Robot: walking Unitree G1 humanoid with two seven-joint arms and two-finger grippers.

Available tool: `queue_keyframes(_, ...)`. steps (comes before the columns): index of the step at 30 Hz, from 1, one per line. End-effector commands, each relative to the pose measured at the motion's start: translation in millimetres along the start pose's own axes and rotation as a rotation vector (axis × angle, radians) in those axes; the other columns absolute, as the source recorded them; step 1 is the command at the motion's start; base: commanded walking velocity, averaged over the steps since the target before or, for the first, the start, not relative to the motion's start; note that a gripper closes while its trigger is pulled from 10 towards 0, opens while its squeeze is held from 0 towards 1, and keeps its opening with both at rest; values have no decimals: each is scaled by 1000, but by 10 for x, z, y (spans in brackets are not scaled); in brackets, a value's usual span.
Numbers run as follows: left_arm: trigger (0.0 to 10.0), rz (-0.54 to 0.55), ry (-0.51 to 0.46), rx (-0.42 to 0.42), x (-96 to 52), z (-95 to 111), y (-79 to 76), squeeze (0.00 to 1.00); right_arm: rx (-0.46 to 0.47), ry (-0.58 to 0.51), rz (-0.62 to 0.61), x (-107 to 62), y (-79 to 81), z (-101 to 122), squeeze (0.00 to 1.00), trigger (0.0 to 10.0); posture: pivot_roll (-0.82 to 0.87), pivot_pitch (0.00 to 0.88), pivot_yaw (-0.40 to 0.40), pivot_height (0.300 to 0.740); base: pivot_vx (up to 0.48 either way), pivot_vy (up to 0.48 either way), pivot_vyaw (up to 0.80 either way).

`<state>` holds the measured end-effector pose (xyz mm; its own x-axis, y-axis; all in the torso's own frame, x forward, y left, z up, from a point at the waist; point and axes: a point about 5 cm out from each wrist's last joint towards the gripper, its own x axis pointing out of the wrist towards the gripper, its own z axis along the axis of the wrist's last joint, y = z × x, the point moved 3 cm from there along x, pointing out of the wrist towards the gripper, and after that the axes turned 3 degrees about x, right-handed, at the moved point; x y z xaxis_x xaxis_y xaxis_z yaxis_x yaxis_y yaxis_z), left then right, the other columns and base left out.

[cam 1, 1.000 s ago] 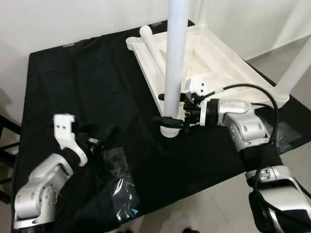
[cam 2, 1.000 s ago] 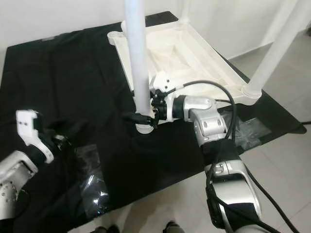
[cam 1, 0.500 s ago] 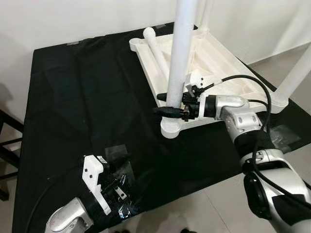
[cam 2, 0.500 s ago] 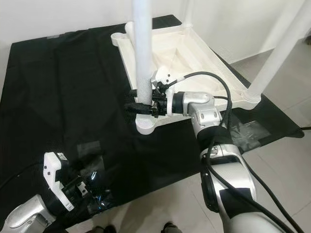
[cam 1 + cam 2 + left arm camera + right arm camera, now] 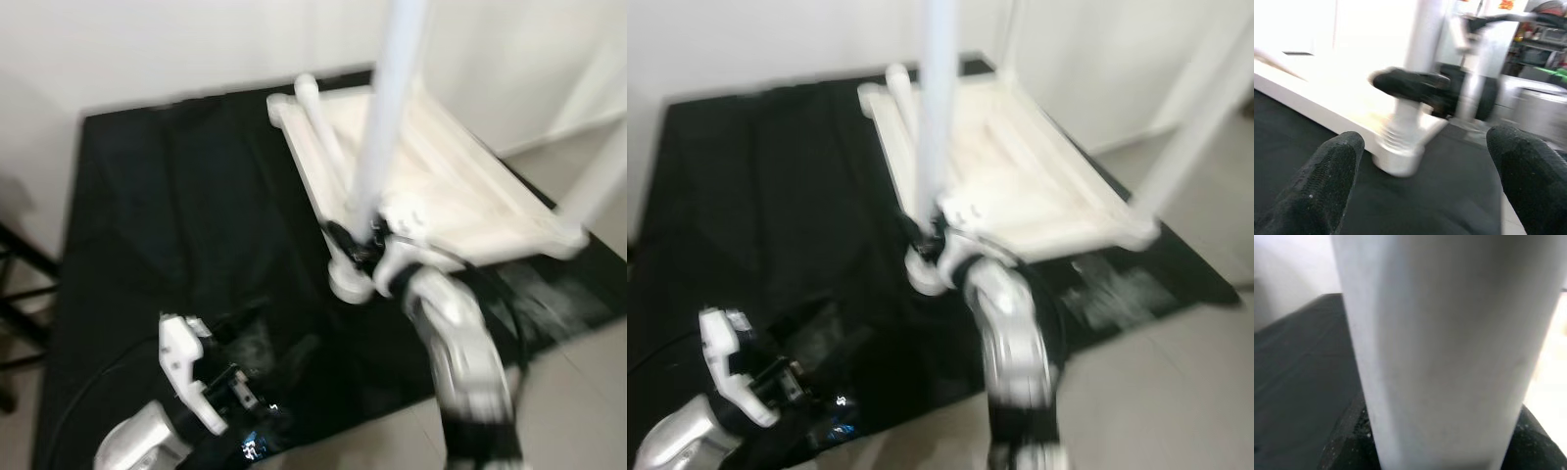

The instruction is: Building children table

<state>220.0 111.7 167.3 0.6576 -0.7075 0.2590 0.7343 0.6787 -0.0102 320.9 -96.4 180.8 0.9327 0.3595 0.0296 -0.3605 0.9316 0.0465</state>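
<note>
In the left eye view, which is blurred, we look down on a black cloth [image 5: 186, 206] spread over a worktop against a white wall [image 5: 147, 44], with pale floor tiles [image 5: 578, 382] at the near right corner. On the cloth lies the upturned white children's table top [image 5: 441, 186]; one table leg [image 5: 387, 127] stands upright in its near corner socket [image 5: 350, 284], and another leg [image 5: 318, 122] lies along the top's far-left edge. Our right gripper [image 5: 355, 247] is at the base of the upright leg, just above the socket. Our left gripper [image 5: 245, 392] hovers low over the near part of the cloth, well apart from the table.

The right eye view gives the same scene, with a further upright leg [image 5: 1190, 127] rising at the right corner of the table top.

In the left wrist view our two black fingers [image 5: 1327, 181] are spread wide apart with nothing between them, above the cloth; beyond them we see the socket with the right gripper's dark fingers against the leg.

In the right wrist view the white leg is pressed close between our fingers [image 5: 1347, 440], the jaws clamped on it.
</note>
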Motion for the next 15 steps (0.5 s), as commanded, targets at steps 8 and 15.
queue_keyframes(8,10000,-41,8,-21,61,-79,11,0,17,276,-30,38,-224,-529,0,10000,-30,202,-5,740,0,0,0)
queue_keyframes(15,10000,-41,5,-32,60,-97,21,0,-9,204,148,233,-303,-255,1000,10000,-17,194,-8,740,0,0,0)
